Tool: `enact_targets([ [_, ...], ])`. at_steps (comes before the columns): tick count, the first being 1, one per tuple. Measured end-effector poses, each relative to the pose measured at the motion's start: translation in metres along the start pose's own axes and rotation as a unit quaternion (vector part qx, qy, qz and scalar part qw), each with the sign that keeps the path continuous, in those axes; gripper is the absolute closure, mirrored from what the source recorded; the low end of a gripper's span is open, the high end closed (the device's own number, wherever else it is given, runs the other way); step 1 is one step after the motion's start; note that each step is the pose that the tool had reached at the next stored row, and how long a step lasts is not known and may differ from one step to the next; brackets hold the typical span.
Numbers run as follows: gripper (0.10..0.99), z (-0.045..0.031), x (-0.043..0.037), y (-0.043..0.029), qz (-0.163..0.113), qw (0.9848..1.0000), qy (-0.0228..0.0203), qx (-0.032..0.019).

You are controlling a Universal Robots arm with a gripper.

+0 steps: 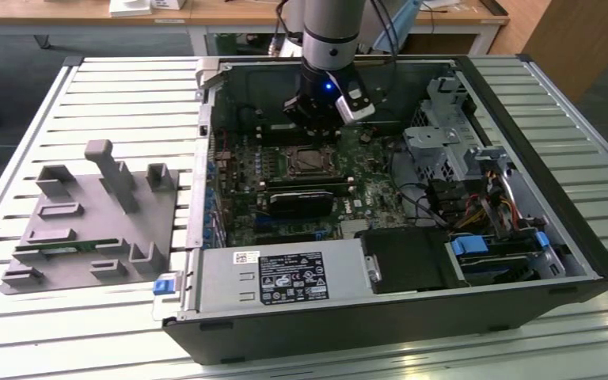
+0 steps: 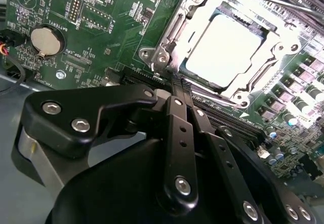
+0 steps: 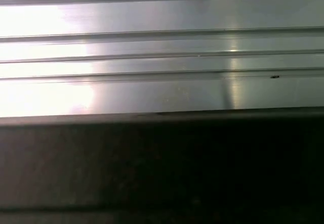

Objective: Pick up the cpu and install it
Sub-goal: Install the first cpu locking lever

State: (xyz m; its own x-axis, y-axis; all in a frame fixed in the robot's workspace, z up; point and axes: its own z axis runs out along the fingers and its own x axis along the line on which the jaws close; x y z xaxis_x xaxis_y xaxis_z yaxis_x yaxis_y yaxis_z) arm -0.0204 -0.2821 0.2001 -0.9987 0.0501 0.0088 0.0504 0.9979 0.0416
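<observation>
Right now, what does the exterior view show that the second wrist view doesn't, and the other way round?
The exterior view brings the whole computer case, the grey holder beside it and the slatted table. The second wrist view brings a round coin battery. Both show the cpu lying in its socket on the green motherboard, with the gripper close by.

The cpu [image 2: 226, 50] was a small flat square chip with a pale silvery-grey top plate; it lay flat and level, seated in the metal-framed socket on the green board; in the exterior view it [image 1: 309, 162] sat near the middle of the open case.
</observation>
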Motion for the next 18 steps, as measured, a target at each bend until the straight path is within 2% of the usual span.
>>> enact_targets([
  [6, 0.980, 0.0015, 0.0001, 0.0026, 0.000, 1.0000, -0.0003, 0.0048],
  [18, 0.980, -0.0007, 0.0001, 0.0032, 0.000, 1.0000, -0.0003, 0.0046],
])
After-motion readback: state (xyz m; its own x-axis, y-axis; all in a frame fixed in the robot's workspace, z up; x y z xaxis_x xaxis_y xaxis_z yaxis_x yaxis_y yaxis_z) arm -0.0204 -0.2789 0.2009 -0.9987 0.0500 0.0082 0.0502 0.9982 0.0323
